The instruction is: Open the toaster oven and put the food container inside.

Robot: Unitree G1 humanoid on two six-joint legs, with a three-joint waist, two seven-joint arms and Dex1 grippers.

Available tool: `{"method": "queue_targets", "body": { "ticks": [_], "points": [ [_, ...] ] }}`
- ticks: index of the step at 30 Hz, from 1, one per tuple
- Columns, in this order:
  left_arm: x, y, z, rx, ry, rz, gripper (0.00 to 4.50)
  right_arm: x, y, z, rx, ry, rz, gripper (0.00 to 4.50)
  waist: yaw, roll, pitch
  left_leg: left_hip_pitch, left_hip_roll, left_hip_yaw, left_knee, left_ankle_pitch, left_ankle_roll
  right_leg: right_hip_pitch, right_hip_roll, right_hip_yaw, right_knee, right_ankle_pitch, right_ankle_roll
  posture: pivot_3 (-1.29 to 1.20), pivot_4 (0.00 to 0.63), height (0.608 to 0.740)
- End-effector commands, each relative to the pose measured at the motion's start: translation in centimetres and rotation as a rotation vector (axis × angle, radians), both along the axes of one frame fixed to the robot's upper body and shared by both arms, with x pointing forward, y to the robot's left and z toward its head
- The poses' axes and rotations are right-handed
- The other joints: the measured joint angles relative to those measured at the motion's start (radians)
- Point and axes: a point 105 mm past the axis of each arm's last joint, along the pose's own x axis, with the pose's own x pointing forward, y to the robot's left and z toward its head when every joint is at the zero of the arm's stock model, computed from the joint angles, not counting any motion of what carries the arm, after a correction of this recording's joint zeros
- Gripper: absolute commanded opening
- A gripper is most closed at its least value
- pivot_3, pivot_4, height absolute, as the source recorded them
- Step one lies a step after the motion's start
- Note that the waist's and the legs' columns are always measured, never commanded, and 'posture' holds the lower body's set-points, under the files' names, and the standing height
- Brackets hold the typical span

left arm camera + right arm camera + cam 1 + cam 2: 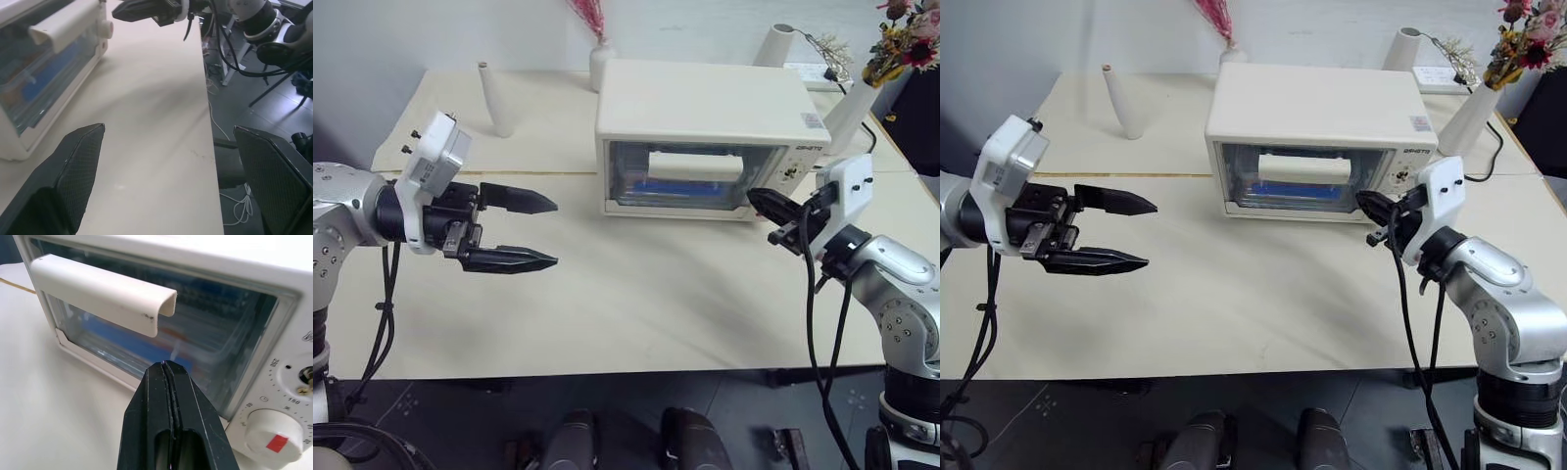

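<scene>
Right claw [168, 377] pinched shut, empty, before toaster oven [274, 298]; left claw [524, 230] wide apart, empty.

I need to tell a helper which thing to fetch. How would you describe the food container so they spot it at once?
Find the cream-white toaster oven at the back of the pale table. Look through its shut glass door, behind the wide bar handle: the food container sits inside. It is the clear box with blue strips.

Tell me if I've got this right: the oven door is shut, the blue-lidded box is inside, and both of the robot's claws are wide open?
Not quite. The right gripper is shut, fingers pressed together, as the right wrist view shows. The left gripper is open, the toaster oven is closed, and the food container sits inside.
</scene>
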Motion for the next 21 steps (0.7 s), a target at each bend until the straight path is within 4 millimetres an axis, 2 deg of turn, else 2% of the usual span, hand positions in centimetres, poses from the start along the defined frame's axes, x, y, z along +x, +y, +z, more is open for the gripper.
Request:
{"method": "queue_targets", "body": {
  "ticks": [1, 3, 7, 10, 13, 16, 21],
  "points": [
    [0.4, 0.4, 0.6, -0.010, -0.052, 0.035, 4.50, -1.1, -0.5, 0.5, -0.001, 0.026, 0.065, 0.38, -0.001, 0.000, 0.000, 0.000, 0.000, 0.000, 0.000, 0.000, 0.000, 0.000, 0.000, 0.000, 0.000, 0.000, 0.000, 0.00, 0.150, 0.740],
    [0.7, 0.7, 0.5, -0.013, -0.058, 0.054, 4.50, -2.1, -0.7, 0.8, -0.018, 0.046, 0.120, 0.93, -0.002, 0.000, 0.000, 0.000, 0.000, 0.000, 0.000, 0.000, 0.000, 0.000, 0.000, 0.000, 0.000, 0.000, 0.000, 0.00, 0.150, 0.740],
    [1.0, 1.5, 0.4, -0.010, -0.067, 0.084, 4.50, -4.5, -2.2, 2.0, -0.064, 0.112, 0.232, 2.33, -0.001, 0.001, 0.001, 0.000, 0.000, 0.001, 0.000, 0.000, 0.001, 0.000, 0.000, 0.000, 0.000, 0.000, 0.000, 0.00, 0.150, 0.740],
    [1.2, 2.2, 0.6, -0.002, -0.077, 0.102, 4.50, -5.9, -3.9, 3.1, -0.100, 0.157, 0.275, 3.36, -0.001, 0.001, 0.001, 0.000, 0.000, 0.001, 0.000, 0.000, 0.001, 0.000, 0.000, 0.000, 0.000, 0.000, 0.000, 0.00, 0.150, 0.740],
    [1.6, 3.3, 1.0, 0.007, -0.100, 0.143, 4.50, -6.1, -6.2, 4.8, -0.139, 0.154, 0.232, 4.43, -0.001, 0.001, 0.001, 0.000, 0.000, 0.001, 0.000, 0.000, 0.001, 0.000, 0.000, 0.000, -0.001, 0.000, 0.000, 0.00, 0.150, 0.740],
    [1.7, 4.0, 1.4, 0.022, -0.119, 0.158, 4.50, -6.4, -7.6, 5.7, -0.147, 0.156, 0.232, 4.47, -0.003, 0.001, 0.001, 0.001, 0.001, 0.002, 0.000, 0.000, 0.001, 0.000, 0.000, 0.000, 0.000, 0.000, 0.000, 0.00, 0.150, 0.740],
    [2.0, 4.9, 2.2, 0.034, -0.149, 0.184, 4.50, -6.3, -9.9, 5.8, -0.185, 0.162, 0.202, 4.47, -0.003, 0.001, 0.001, 0.001, 0.001, 0.002, 0.000, 0.000, 0.001, 0.000, 0.000, 0.000, -0.001, 0.000, 0.000, 0.00, 0.150, 0.740]
  ]
}}
